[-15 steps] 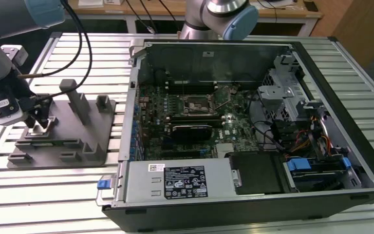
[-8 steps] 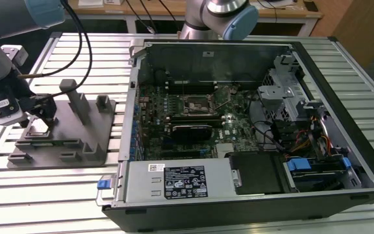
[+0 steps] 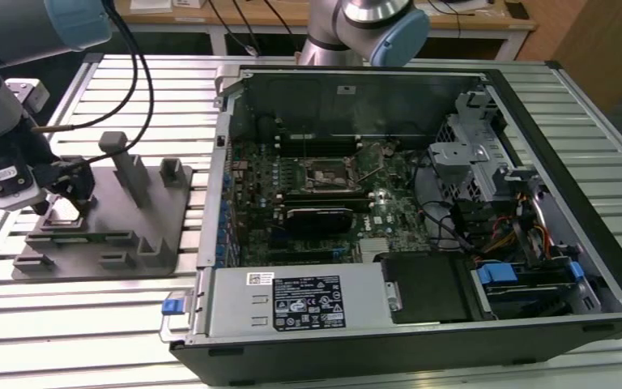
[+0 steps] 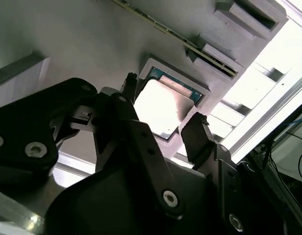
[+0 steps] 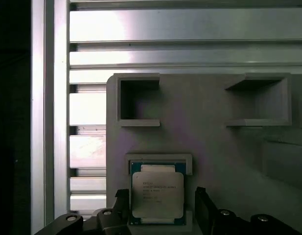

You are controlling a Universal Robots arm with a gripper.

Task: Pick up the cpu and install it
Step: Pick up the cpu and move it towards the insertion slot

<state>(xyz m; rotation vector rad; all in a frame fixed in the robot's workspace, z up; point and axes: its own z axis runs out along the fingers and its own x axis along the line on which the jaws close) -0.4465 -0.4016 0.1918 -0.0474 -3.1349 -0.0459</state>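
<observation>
Print on the cpu (image 5: 157, 194): several short dark lines cross its pale metal top in the first wrist view, too fine to make out. Over to the computer case (image 3: 322, 356) in the exterior view: on the silver box (image 3: 236, 312) inside it, a black label (image 3: 308, 304) packed with white print and symbols, none legible, and a small white sticker (image 3: 257, 279) just beside it. On the case's far inner wall, another white sticker (image 3: 346, 89), unreadable. Outside the case, possibly a white tag (image 3: 6, 173) on the arm's wrist.

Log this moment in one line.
phase: pre-grasp | gripper: open, straddling small flat silvery-topped square cpu | cpu: seated in pocket of grey plastic fixture | lifted: no
</observation>
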